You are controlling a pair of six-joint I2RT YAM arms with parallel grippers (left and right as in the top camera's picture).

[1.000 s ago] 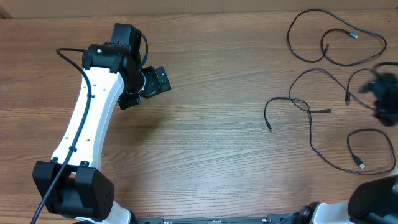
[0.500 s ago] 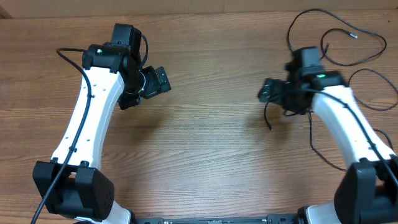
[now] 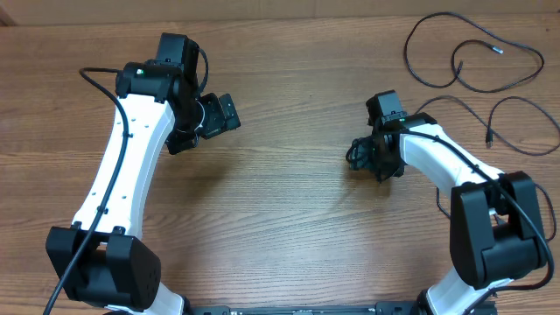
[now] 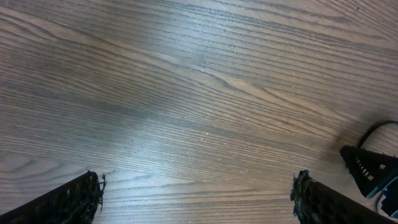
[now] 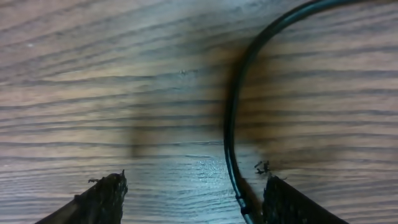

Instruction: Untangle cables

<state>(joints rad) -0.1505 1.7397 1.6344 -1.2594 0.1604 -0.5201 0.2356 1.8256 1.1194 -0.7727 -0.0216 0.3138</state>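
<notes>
The left pincer [image 4: 196,186] hangs spread wide over bare counter [image 3: 289,219], nothing between its fingers [image 4: 74,200]. A broad stretch of open wood lies between the two arms.

The right pincer [image 5: 193,183] sits low over the counter right of centre, its jaws apart. One thin black cable [image 5: 231,118] curves down between them, close beside the right finger [image 5: 289,200] (whether it touches, I cannot tell), and it is not pinched.

The other cables [image 3: 490,91] lie loose in the far right corner. One loop reaches close to the counter's far edge, and another arc [image 3: 516,99] runs off toward the right edge, behind the right arm.
</notes>
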